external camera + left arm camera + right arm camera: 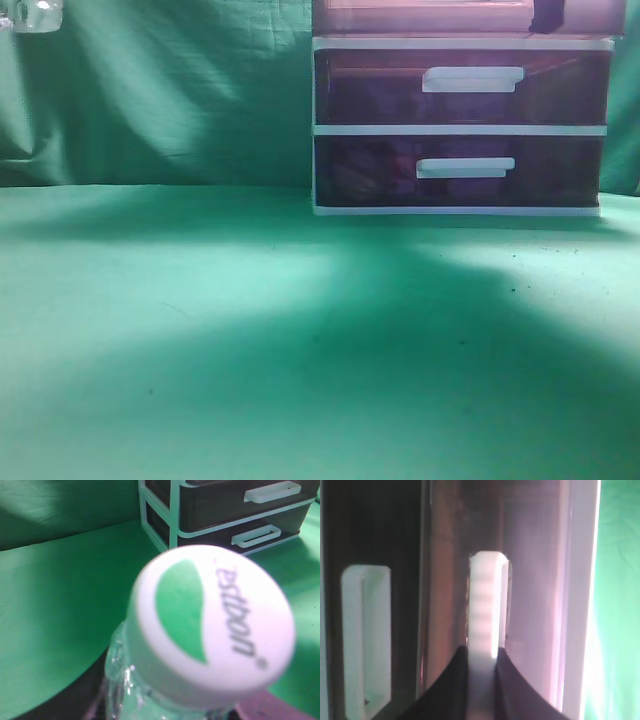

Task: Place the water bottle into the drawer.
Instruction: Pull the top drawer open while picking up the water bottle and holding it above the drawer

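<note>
My left gripper's hold is hidden under the "estbon" bottle cap [212, 625]; my right gripper [482, 665] clamps the drawer [530, 580] handle [485, 605].

The exterior view is dim and a little soft, with a green-blue cast. A wide dark shadow lies across the bench [300, 380], with paler light patches at the left and right. In the left wrist view the white cap [212, 625] is very near and blurred. The right wrist view is hazy, the white handle [485, 605] glows, and the right edge is overexposed.
</note>
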`<action>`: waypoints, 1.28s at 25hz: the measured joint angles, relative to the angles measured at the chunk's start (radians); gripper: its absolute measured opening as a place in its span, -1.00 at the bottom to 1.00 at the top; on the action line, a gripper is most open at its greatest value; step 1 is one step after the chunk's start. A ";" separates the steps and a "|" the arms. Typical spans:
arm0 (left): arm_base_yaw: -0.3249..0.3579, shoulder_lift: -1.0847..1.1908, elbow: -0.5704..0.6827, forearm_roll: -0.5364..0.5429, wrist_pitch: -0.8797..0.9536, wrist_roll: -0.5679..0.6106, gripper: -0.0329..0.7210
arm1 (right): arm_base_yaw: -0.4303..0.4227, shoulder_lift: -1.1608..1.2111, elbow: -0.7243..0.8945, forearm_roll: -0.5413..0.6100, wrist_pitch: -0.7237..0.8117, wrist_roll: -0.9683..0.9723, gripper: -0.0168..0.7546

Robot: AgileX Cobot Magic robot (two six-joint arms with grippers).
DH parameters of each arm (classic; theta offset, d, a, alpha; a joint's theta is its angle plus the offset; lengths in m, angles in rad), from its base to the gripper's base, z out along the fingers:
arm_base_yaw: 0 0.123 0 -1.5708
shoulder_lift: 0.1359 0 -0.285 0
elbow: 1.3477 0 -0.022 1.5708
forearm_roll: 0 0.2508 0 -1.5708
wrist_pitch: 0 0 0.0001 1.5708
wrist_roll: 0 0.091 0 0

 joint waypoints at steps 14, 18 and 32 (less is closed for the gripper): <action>0.000 0.000 0.000 0.000 0.001 0.000 -0.14 | 0.013 -0.247 0.285 -0.004 -0.002 -0.013 -0.73; 0.000 0.000 0.000 0.000 0.001 0.000 -0.14 | 0.013 -0.313 0.341 -0.013 0.012 0.023 -0.73; 0.000 0.000 0.000 0.000 0.001 0.000 -0.14 | 0.013 -0.379 0.414 -0.047 0.023 0.108 -0.73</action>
